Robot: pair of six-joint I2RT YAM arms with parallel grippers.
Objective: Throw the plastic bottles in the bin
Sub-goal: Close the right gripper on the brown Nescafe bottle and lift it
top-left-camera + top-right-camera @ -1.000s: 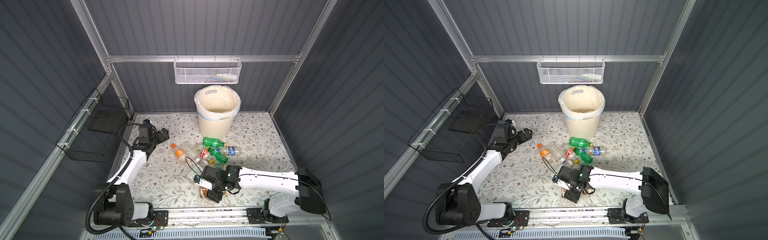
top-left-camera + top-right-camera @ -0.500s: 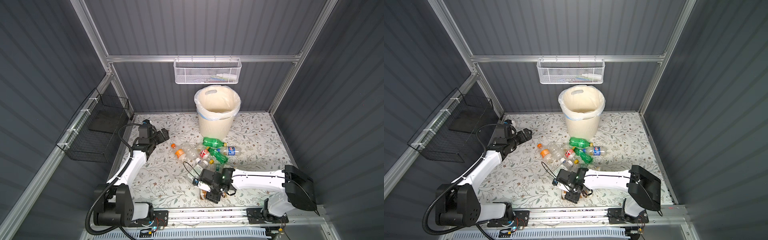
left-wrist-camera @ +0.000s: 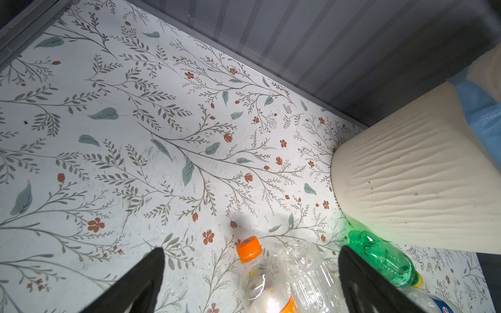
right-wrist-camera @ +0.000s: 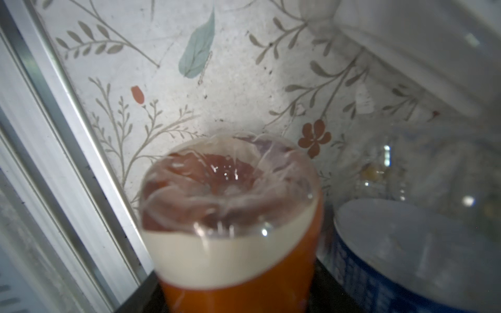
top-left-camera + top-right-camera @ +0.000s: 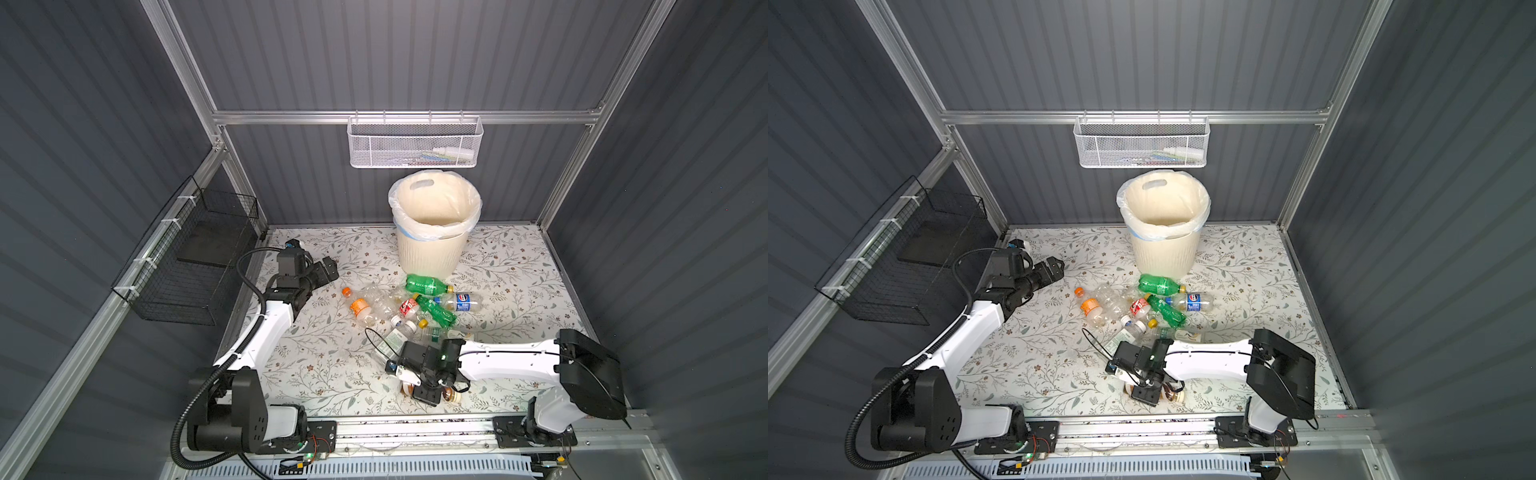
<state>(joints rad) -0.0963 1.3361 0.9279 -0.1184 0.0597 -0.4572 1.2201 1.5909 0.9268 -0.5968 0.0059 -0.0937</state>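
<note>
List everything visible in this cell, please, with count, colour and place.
bin: one, cream, white liner, by back wall.
plastic bottles: several, clear or green, piled before the bin.
orange-labelled bottle: one, front edge, at the right gripper.
mesh basket: one, white, back rail.
wire basket: one, black, left wall.
floral mat: one, white, under everything.
left gripper: one, black, open, left of the pile.
right gripper: one, black, at the orange-labelled bottle, grip unclear.

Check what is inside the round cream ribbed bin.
Both top views show only the bin's cream inner wall and white bag liner, no bottle; its near wall hides some floor.
</note>
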